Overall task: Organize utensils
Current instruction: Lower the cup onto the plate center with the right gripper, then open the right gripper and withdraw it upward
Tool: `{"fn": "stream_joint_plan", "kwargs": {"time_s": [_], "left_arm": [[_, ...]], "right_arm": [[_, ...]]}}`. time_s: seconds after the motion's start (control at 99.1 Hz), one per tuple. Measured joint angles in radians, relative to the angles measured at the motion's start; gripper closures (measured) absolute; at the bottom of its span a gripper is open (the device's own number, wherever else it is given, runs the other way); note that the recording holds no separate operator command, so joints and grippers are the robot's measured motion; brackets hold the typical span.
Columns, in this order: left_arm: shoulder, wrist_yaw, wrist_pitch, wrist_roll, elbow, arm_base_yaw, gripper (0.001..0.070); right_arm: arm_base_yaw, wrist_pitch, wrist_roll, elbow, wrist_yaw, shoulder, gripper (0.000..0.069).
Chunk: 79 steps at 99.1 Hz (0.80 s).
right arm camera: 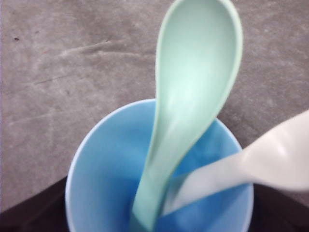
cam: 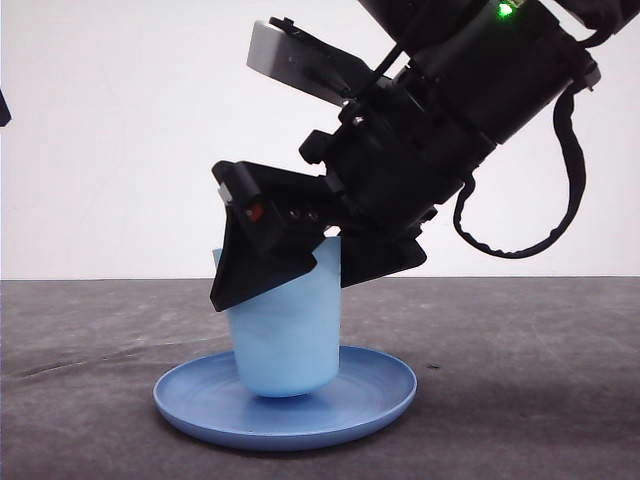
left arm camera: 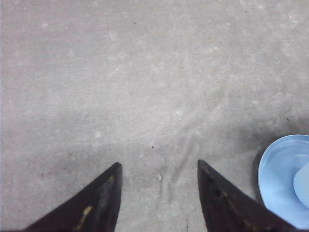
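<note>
The pale mint-green spoon [right arm camera: 193,87] stands in the light blue cup [right arm camera: 106,193] with its handle down and its oval bowl sticking out above the rim. Beside it the white spoon [right arm camera: 270,154] leans in the same cup, handle down, its bowl cut off by the frame edge. The cup [cam: 285,340] rests on the round blue plate [cam: 200,400]. My right gripper [cam: 280,295] straddles the cup's upper part, a black finger [cam: 250,250] against each side, shut on it. My left gripper [left arm camera: 159,163] hangs open over bare table with nothing between its fingers.
The grey table [cam: 540,380] stretches out on both sides of the plate. The plate's edge [left arm camera: 270,179] lies a short way off from my left gripper's fingers. A white wall stands behind the table.
</note>
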Motion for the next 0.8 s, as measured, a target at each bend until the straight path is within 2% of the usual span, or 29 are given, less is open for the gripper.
{"fn": "stream_joint_plan", "kwargs": {"time_s": [0.353, 0.525, 0.797], "left_arm": [[0.0, 0.0, 0.0, 0.0, 0.0, 0.0, 0.0415], [0.0, 0.0, 0.0, 0.0, 0.0, 0.0, 0.0415], [0.0, 0.0, -0.001, 0.0, 0.0, 0.0, 0.0415]], "right_arm": [[0.0, -0.019, 0.001, 0.0, -0.002, 0.0, 0.0012], [-0.01, -0.155, 0.001, 0.0, -0.002, -0.03, 0.0012], [-0.036, -0.389, 0.001, 0.0, 0.001, -0.216, 0.0012]]}}
